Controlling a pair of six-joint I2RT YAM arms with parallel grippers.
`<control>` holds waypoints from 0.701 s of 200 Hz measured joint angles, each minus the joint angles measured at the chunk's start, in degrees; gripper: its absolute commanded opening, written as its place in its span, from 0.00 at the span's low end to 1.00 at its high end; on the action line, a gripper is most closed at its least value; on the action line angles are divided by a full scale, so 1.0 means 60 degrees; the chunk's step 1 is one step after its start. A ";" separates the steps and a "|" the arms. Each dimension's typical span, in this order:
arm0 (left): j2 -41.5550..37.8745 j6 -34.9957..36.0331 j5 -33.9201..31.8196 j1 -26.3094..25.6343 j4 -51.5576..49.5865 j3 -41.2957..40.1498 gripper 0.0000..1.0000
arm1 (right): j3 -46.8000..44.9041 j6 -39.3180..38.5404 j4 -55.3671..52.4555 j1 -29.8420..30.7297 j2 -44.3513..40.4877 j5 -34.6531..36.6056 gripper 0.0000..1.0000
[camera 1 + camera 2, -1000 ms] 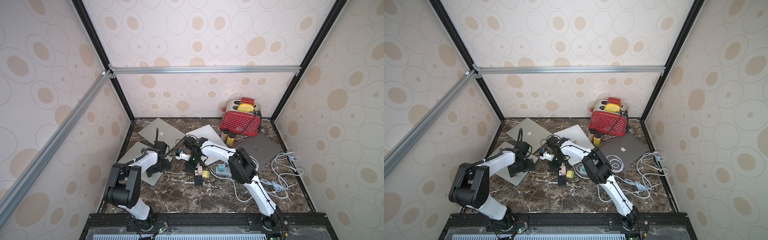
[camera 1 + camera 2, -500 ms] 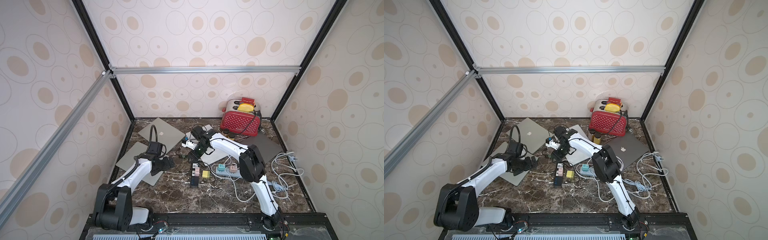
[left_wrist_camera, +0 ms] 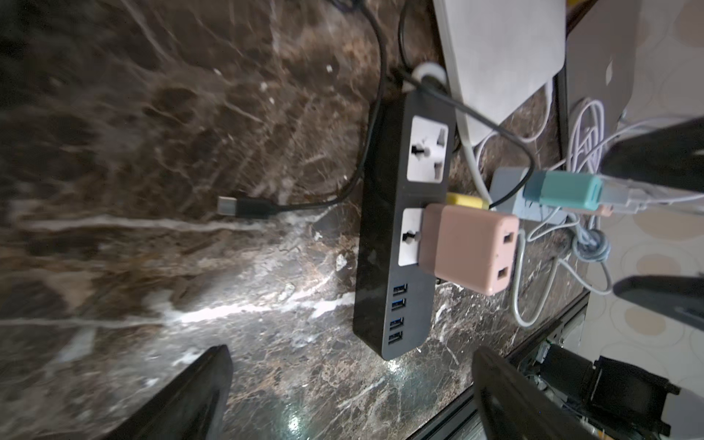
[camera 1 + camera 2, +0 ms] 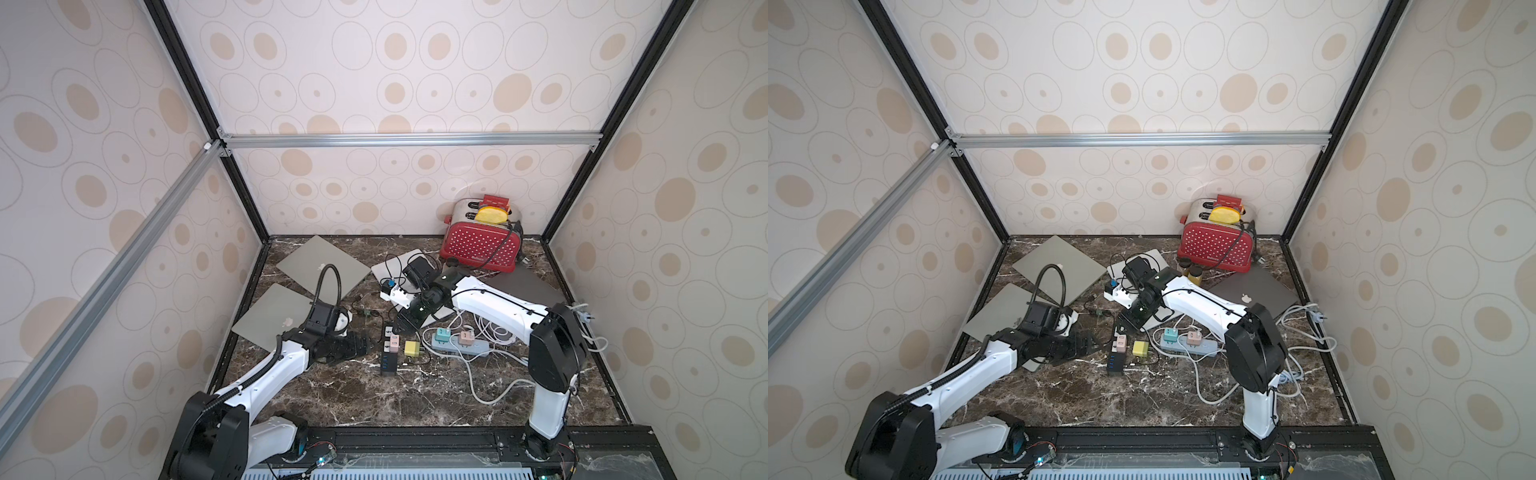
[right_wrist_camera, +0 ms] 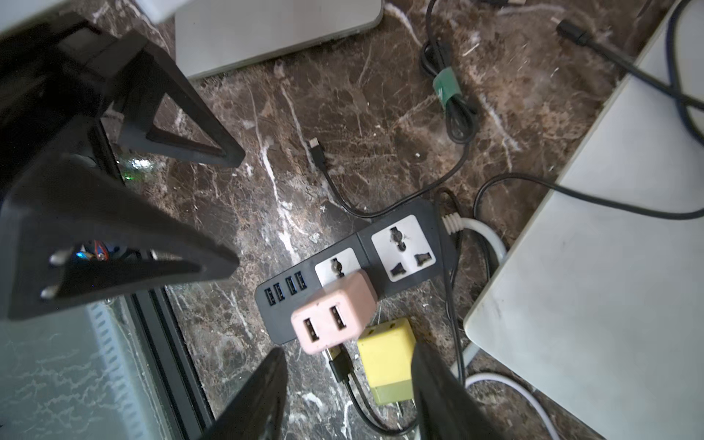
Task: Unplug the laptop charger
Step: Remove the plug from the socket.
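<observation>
Charger cord (image 5: 337, 192), thin and black, lies on the marble table (image 5: 381, 114) with its small flat plug (image 3: 244, 207) bare and pointing at nothing. The plug sits on open stone between the closed silver laptop (image 5: 278, 34) and the black power strip (image 3: 404, 247), touching no laptop and no port. From where I stand, the main job is not done yet: the charger is still plugged into the strip.

The cord runs on behind the strip toward a coil held by a green tie (image 5: 444, 87). Where its far end goes I cannot make out. On the strip itself, one socket is empty and a pink adapter (image 5: 335, 312) fills the other. A yellow adapter (image 5: 388, 358) lies loose beside it.

The right claw (image 4: 409, 322) hangs over the strip with its fingers apart and nothing between them. The left claw (image 4: 361, 344) is low near the strip's other side, spread wide and also empty. The main thing is left to do: pull the pink adapter out of the strip.
</observation>
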 measured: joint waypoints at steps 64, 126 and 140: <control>0.0408 -0.0255 -0.0798 -0.1162 0.0780 -0.0193 0.97 | 0.0029 0.0153 -0.0062 0.0178 0.0699 -0.0102 0.43; 0.0863 -0.0681 -0.1577 -0.2080 0.1443 -0.0521 0.93 | -0.0222 0.0627 0.0335 0.0178 0.0754 -0.0535 0.34; 0.0863 -0.0696 -0.1770 -0.2131 0.1439 -0.0521 0.90 | -0.0208 0.0758 0.0463 0.0171 0.0816 -0.0718 0.32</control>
